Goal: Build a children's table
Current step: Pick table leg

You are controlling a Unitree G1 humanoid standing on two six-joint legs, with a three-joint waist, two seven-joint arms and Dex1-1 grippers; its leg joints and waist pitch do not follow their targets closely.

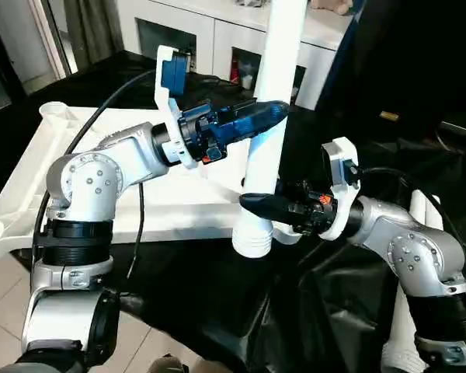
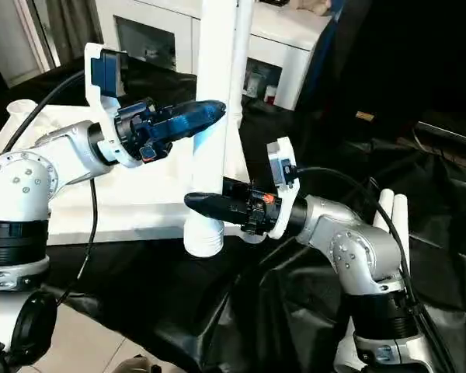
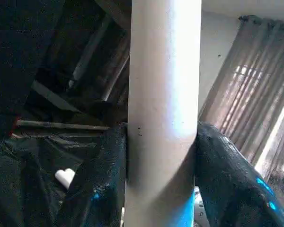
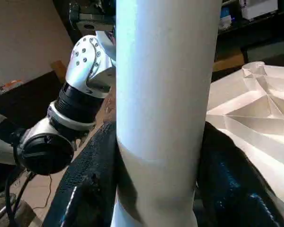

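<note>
The white table top (image 1: 101,206) lies upside down on the left, its ribbed underside (image 4: 255,118) facing up. One white leg (image 1: 273,85) is held upright at the top's near right corner, its wide lower end (image 1: 252,237) in the air near the corner socket. Both grippers hold this leg. My left gripper (image 1: 268,115) is shut on it higher up, and its black fingers (image 3: 102,184) press on both sides of the tube. My right gripper (image 1: 256,203) is shut on the leg just above its lower end, reaching in from the right.
Two more white legs (image 2: 392,214) lean behind my right arm. Black cloth (image 1: 295,311) covers the ground under the work. A white cabinet with glass doors (image 1: 210,31) stands at the back. Pale floor tiles (image 1: 163,342) show at the near left.
</note>
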